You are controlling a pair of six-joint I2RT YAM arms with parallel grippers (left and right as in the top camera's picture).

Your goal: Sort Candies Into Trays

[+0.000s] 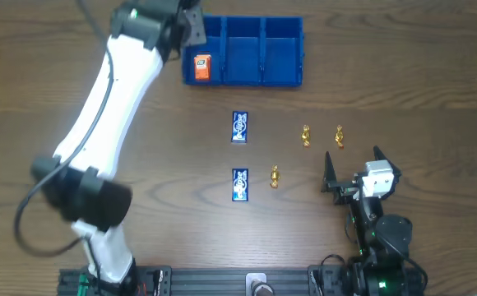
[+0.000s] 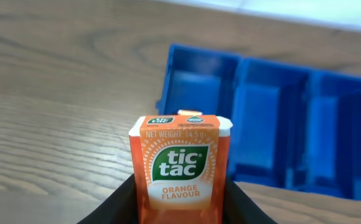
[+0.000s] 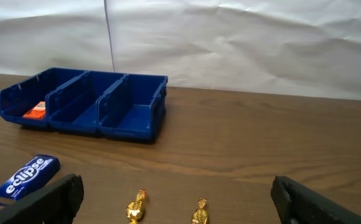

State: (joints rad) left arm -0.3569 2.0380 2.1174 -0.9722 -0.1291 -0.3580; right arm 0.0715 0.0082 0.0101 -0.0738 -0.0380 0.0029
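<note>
A dark wood-grain table (image 1: 419, 57) spans the scene — behind its far edge hangs a creased white backdrop (image 3: 243, 43), possibly paper.

The worktop (image 1: 403, 74) was wood-grained and smooth, with a low sheen. The blue tray (image 1: 247, 81) looked like moulded plastic, and its walls were glossy. The orange box (image 2: 182, 171) had a slick printed label and white plastic at its top. The gold candies (image 1: 306, 136) were wrapped in bright, crinkled foil. The blue packs (image 1: 239, 127) looked glossy. The left arm's casing (image 1: 111, 107) was smooth white plastic. The backdrop (image 3: 243, 43) was matt and creased.
</note>
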